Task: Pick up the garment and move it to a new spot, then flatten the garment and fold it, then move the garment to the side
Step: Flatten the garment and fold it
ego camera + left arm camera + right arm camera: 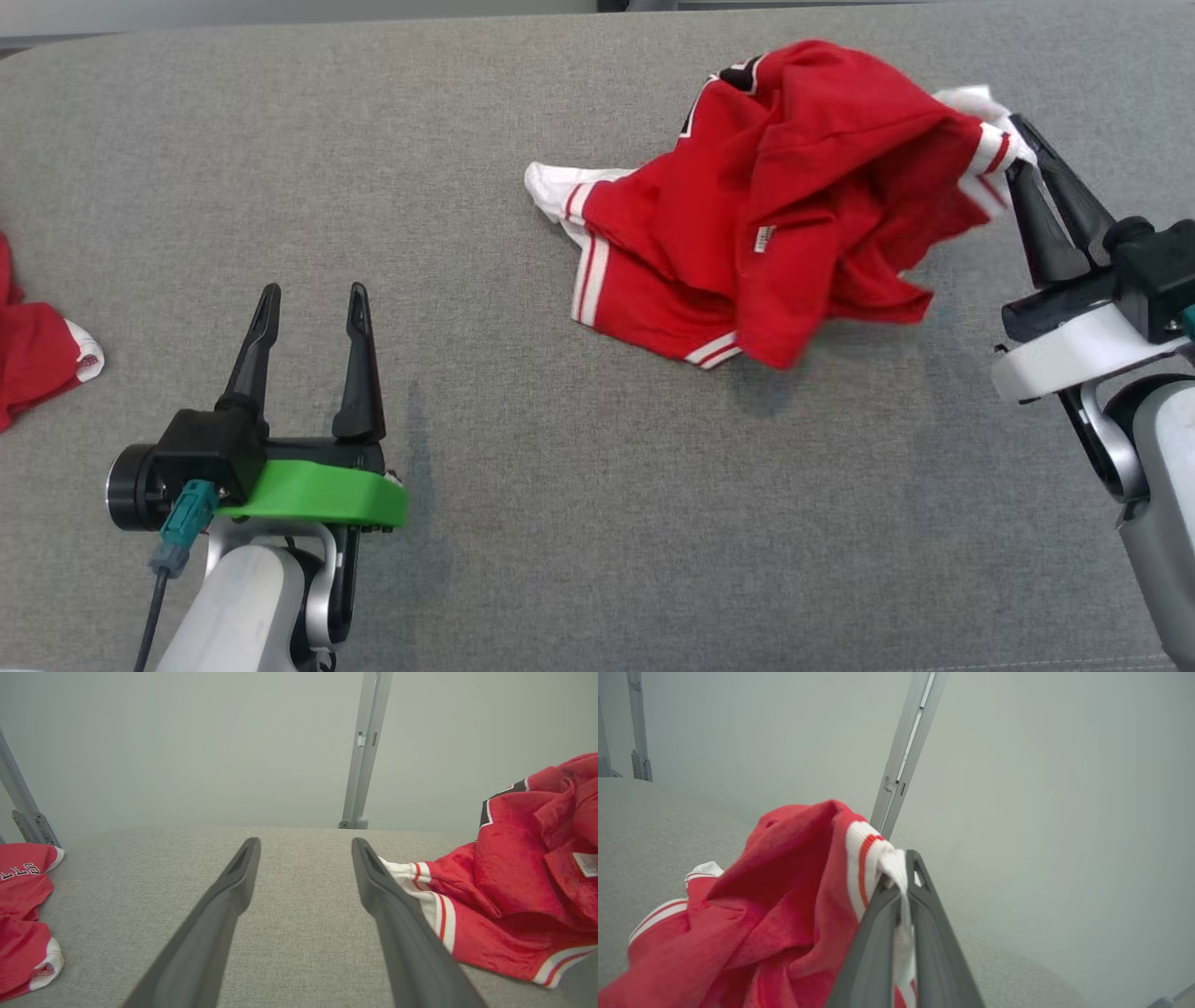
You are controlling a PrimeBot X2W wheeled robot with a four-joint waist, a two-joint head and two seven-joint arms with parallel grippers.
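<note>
The garment (784,205) is a crumpled red shirt with white and red striped trim, lying at the back right of the grey table. My right gripper (1019,147) is shut on its white trimmed edge and lifts that corner, so the cloth drapes down to the table. In the right wrist view the white trim is pinched between the fingers of the right gripper (902,868), with the garment (784,914) hanging to the left. My left gripper (313,303) stands open near the front left, holding nothing. In the left wrist view the left gripper (306,847) is open, and the garment (514,882) lies to the right of it.
A second red garment (33,345) lies at the table's left edge, also in the left wrist view as red cloth (21,914). Grey metal posts (364,751) rise behind the grey table (597,523). A pale wall stands beyond.
</note>
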